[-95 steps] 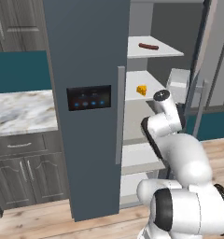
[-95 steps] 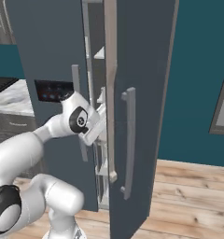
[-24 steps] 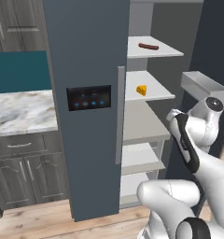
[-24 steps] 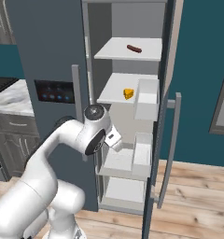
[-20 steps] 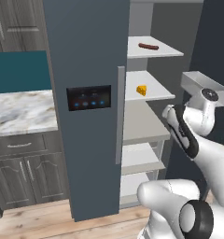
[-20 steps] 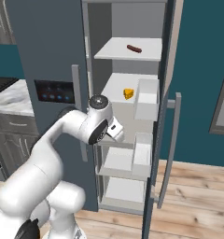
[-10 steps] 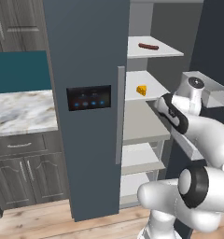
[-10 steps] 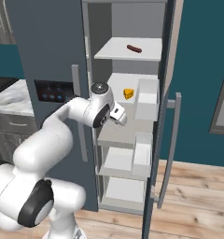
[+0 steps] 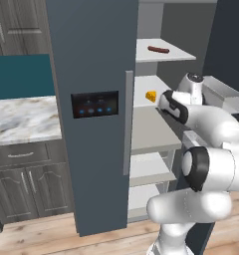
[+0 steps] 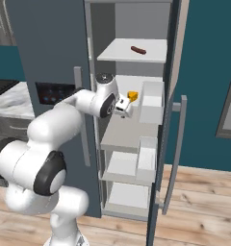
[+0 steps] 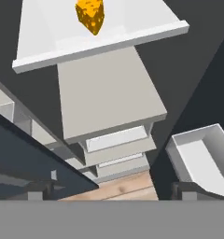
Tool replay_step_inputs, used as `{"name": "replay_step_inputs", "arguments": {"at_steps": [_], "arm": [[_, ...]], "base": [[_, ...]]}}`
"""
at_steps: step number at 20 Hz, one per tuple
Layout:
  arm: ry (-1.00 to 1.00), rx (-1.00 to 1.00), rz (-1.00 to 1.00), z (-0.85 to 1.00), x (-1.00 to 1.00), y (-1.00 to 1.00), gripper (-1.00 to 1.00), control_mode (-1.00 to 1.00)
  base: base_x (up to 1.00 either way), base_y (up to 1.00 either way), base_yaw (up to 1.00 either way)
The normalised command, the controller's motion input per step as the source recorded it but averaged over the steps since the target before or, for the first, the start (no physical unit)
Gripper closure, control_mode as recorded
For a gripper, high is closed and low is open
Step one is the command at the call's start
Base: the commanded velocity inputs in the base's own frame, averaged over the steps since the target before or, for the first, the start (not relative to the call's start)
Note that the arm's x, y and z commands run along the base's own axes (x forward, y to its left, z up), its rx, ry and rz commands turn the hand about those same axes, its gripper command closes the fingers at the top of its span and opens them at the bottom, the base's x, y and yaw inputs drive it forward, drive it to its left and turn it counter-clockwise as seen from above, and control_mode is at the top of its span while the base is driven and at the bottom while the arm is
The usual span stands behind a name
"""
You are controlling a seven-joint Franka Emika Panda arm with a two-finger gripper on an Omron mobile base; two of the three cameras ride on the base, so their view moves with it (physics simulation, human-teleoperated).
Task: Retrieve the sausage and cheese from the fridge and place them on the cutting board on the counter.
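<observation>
Four white shelves [image 9: 156, 142] in open fridge [image 9: 91, 74]; wood floor [image 10: 199, 202].

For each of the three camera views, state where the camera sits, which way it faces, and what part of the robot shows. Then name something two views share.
Left base view: behind the arm's left, facing the open fridge; the white arm rises at lower right.
Right base view: behind its right, facing the fridge shelves; the arm rises at lower left, the gripper beside the cheese.
Hand view: on the hand, looking along the open gripper at the cheese; dark finger tips at the bottom.
Shared: both base views show the sausage on the top shelf.
</observation>
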Motion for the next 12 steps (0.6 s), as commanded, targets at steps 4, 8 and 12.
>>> {"name": "replay_step_inputs", "arguments": {"at_steps": [4,8,12], "arm": [[-0.04,-0.13,0.08,0.09,0.49,-0.01,-1.0,-1.0],[-0.12,0.0,0.04,0.0,0.44,-0.05,-1.0,-1.0],[-0.16,0.0,0.07,0.0,0.43,0.0,-1.0,-1.0]], "base": [[0.0,0.0,0.0],[0.0,0.0,0.0],[0.0,0.0,0.0]]}}
